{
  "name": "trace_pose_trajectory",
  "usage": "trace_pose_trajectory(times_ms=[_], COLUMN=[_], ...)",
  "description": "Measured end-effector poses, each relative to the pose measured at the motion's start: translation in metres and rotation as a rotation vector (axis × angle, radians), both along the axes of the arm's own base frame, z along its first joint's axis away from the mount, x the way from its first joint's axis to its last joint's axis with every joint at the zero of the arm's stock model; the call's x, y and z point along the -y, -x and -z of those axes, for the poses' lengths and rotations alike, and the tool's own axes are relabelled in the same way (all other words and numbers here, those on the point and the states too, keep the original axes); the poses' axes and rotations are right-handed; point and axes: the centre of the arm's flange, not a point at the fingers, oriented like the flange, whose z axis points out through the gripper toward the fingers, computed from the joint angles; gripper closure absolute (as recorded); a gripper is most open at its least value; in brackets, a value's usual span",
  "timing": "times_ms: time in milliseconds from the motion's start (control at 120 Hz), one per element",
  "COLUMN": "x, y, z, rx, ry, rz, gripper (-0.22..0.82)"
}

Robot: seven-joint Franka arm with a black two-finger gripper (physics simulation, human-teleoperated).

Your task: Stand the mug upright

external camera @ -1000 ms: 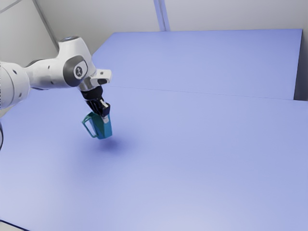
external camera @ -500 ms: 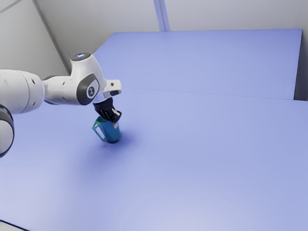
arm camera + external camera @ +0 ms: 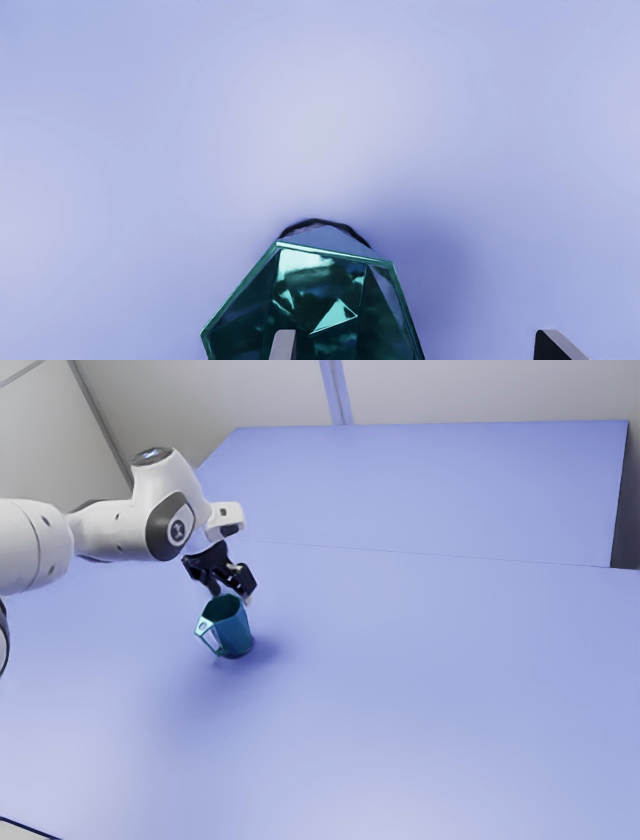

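Just above the mug's rim, my gripper [image 3: 230,596] stands open, with nothing held. The teal, faceted mug [image 3: 235,632] rests on the blue table with its mouth facing up and its handle toward the exterior view's left. In the wrist view my gripper [image 3: 412,345] has its fingers wide apart. One fingertip overlaps the mouth of the mug [image 3: 320,300], and the other is out past its side, over the table. The lower part of the mug is partly hidden from the hand's camera.
The blue table [image 3: 420,690] spreads around the mug. Behind it is another blue surface [image 3: 430,490], and pale walls [image 3: 230,390] rise beyond.
The mug came down to the table and now stands upright, where earlier it hung tilted from my gripper. Over the last half second the gripper has opened, let go and risen off it.
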Motion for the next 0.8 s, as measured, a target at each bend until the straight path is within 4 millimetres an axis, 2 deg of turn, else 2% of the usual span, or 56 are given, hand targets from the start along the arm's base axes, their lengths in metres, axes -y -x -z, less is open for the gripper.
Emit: trace_pose_trajectory(times_ms=[33,258,350,492,800], x=[-0.002,-0.004,-0.001,0.004,0.002], y=[-0.001,-0.030,-0.027,-0.018,-0.008], z=[-0.012,-0.134,-0.164,-0.181,-0.178], rx=[0.007,0.059,0.040,-0.018,-0.100], ry=[0.003,0.013,0.017,0.021,0.029], rz=[-0.007,-0.016,-0.013,-0.006,-0.012], gripper=[0.08,0.03,0.02,0.01,0.00])
